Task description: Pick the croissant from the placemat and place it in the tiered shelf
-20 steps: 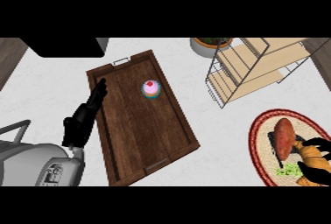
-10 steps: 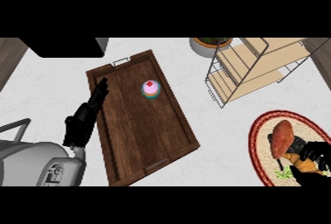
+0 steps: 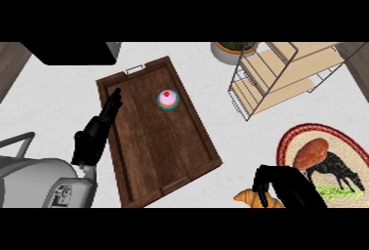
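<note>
At left-centre the left hand (image 3: 97, 132) rests over the wooden tray (image 3: 187, 146), fingers straight, holding nothing. At the lower right the right hand (image 3: 284, 185) curls its fingers round the croissant (image 3: 251, 197), golden, off the placemat's (image 3: 288, 146) lower-left edge; the tiered shelf (image 3: 284, 78) stands upper right.

A pale, marbled desk (image 3: 43, 117) fills the view under even light. Dark wood borders its far left corner (image 3: 13, 63) and far right corner (image 3: 358, 56). A black block (image 3: 75, 52) sits at the back edge.
</note>
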